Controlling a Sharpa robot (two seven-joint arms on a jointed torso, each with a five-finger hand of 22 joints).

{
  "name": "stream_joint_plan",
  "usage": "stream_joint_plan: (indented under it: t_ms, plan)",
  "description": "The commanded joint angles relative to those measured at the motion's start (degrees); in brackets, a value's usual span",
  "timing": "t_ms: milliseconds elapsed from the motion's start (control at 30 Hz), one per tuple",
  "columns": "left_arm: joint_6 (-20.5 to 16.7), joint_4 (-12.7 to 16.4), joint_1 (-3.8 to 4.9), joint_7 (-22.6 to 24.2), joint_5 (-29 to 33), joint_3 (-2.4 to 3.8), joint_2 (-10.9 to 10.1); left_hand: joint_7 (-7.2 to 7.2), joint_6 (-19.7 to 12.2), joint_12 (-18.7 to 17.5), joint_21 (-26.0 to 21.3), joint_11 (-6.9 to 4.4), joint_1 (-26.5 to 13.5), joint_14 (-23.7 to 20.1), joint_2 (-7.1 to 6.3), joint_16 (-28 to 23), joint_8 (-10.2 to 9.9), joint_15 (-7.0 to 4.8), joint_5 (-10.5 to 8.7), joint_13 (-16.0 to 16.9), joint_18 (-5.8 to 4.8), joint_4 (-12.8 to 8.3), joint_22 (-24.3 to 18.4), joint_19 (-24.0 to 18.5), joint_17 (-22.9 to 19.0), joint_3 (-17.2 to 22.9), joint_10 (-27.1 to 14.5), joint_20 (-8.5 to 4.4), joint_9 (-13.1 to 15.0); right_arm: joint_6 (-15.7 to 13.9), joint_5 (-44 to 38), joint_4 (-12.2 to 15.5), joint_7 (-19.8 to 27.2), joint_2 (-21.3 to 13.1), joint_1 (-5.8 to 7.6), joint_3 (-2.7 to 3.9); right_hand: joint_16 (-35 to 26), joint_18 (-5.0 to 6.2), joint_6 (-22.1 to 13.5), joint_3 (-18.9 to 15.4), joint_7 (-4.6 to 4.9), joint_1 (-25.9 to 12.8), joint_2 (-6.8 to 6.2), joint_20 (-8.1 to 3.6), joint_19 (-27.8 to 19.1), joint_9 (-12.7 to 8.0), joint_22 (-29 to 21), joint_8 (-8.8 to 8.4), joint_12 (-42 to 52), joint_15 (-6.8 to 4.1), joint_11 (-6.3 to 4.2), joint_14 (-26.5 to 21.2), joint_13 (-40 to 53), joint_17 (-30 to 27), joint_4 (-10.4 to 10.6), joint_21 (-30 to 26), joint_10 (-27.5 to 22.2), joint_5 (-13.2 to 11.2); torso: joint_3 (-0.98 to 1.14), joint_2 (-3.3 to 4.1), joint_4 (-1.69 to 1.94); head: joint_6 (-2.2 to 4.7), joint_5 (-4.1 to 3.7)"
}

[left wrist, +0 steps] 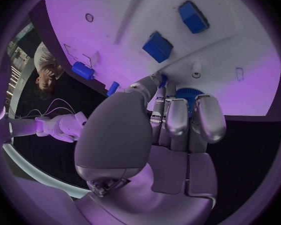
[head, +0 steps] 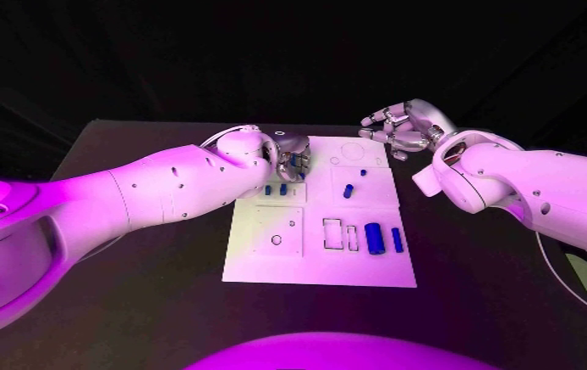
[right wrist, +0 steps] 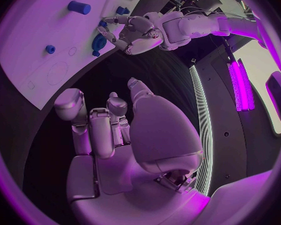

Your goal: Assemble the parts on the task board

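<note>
White task board [head: 321,255] is lying mid-table in the head view, blue parts [head: 374,238] resting on it, the left hand [head: 284,159] over its far-left corner. Left wrist view: that hand's fingers [left wrist: 177,116] are pinching a small blue part [left wrist: 188,96]. Right wrist view: the right hand [right wrist: 118,135] is hanging beside the board, fingers loosely apart, holding nothing.

White task board [head: 321,260] flat mid-table, small blue parts [head: 374,238] scattered on it, some upright.

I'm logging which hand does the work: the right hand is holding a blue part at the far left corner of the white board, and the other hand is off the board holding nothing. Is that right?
Not quite: the hands are swapped. The left hand holds the blue part at the board, as the left wrist view shows. The right hand is off the board beyond its far right corner, holding nothing.
</note>
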Motion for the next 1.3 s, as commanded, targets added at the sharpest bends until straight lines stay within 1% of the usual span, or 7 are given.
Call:
stream_joint_plan:
  t_ms: [33,367,533,700,900,1167,1300]
  plan:
    - [1.0,-0.3,-0.07,0.2,0.0,0.03,0.3,-0.06,0.4,-0.5,0.2,0.00,-0.1,1.0,0.33,0.4,-0.4,-0.30,-0.25,-0.1,-0.79,0.0,0.1,0.3,-0.1,0.5,0.5,-0.14,-0.1,0.8,-0.2,0.2,0.5,0.0,-0.03,0.02,-0.2,1.09,-0.1,-0.2,-0.06,-0.1,0.45,-0.04,-0.4,-0.1,0.1,0.32,0.0,-0.43,0.03,2.1,0.1,0.7,-0.2,-0.1,0.1,0.2,0.02,0.01,-0.04,-0.15,0.01]
    - [1.8,-1.4,-0.21,0.0,0.0,0.03,1.1,-0.02,1.3,-1.9,0.7,0.01,-0.1,0.9,0.83,0.6,-0.9,-0.32,-0.27,-0.4,-0.89,-0.6,0.6,0.3,-0.5,1.6,1.8,-0.10,-0.1,0.8,-0.2,0.3,0.4,-0.1,-0.01,0.03,-0.2,1.09,-0.1,-0.2,-0.06,-0.1,0.46,-0.04,-0.4,-0.1,0.1,0.33,0.1,-0.43,0.03,2.1,0.2,0.7,-0.2,-0.1,0.2,0.2,-0.01,0.04,-0.04,-0.36,-0.32]
    - [2.1,-1.6,-0.23,-0.2,-0.1,0.03,1.2,-0.14,2.9,-2.5,1.5,-0.35,0.9,0.9,1.44,0.9,-0.9,-0.63,-0.37,-0.3,-1.06,-2.0,1.6,0.7,-0.7,2.9,3.7,-0.16,0.1,0.8,-0.2,0.4,0.4,-0.1,-0.01,0.03,-0.2,1.09,-0.1,-0.2,-0.06,-0.1,0.46,-0.04,-0.4,-0.1,0.1,0.33,0.1,-0.43,0.03,2.1,0.2,0.7,-0.2,-0.1,0.2,0.2,0.04,-0.05,0.01,-0.49,-0.40]
    - [1.4,-1.8,-0.24,0.0,-0.1,0.04,1.2,-0.20,4.0,-3.0,2.0,-0.57,1.5,0.9,1.61,1.1,-1.0,-0.78,-0.47,-0.1,-1.19,-3.5,2.2,0.9,-1.0,4.1,5.2,-0.22,0.2,0.8,-0.2,0.3,0.4,-0.1,0.00,0.03,-0.2,1.08,0.0,-0.2,-0.06,-0.1,0.46,-0.05,-0.4,-0.1,0.1,0.35,0.1,-0.44,0.02,2.2,0.2,0.7,-0.2,0.0,0.3,0.2,0.03,-0.03,0.08,-0.50,-0.47]
    - [-0.7,-1.7,-0.26,0.5,0.7,0.07,0.9,-0.19,4.5,-3.5,2.2,-0.61,1.3,0.8,1.58,1.2,-1.3,-0.81,-0.48,0.0,-1.21,-4.2,2.4,0.9,-1.2,4.6,5.8,-0.29,0.2,0.7,-0.2,0.3,0.5,0.0,0.00,0.03,-0.2,1.08,0.0,-0.2,-0.06,-0.1,0.46,-0.05,-0.4,-0.1,0.1,0.35,0.1,-0.44,0.02,2.2,0.2,0.7,-0.2,0.0,0.3,0.2,0.03,-0.03,0.03,-0.41,-0.46]
    - [-3.7,-0.2,-0.28,1.1,3.1,0.50,-0.2,0.35,4.4,-4.6,2.3,-0.25,0.3,0.7,1.13,1.4,-2.1,-0.54,-0.51,0.0,-1.20,-4.8,2.5,0.8,-1.4,5.1,5.9,-0.39,0.1,0.7,-0.2,0.2,0.5,-0.1,0.00,0.03,-0.2,1.08,0.0,-0.2,-0.06,-0.1,0.46,-0.05,-0.4,-0.1,0.1,0.35,0.1,-0.44,0.02,2.2,0.2,0.7,-0.2,0.0,0.3,0.2,0.02,-0.03,0.07,-0.15,-0.56]
    - [-4.6,1.1,-0.26,1.3,4.2,0.95,-1.4,0.43,4.4,-4.7,2.3,-0.18,0.1,0.7,1.10,1.4,-2.2,-0.51,-0.51,0.0,-1.21,-4.8,2.6,0.8,-1.4,5.1,5.9,-0.41,0.1,0.7,-0.2,0.1,0.5,-0.1,0.00,0.03,-0.2,1.08,0.0,-0.2,-0.06,-0.1,0.46,-0.05,-0.4,-0.1,0.1,0.35,0.1,-0.44,0.02,2.2,0.2,0.7,-0.2,0.0,0.3,0.2,0.05,-0.08,0.08,0.02,-0.61]
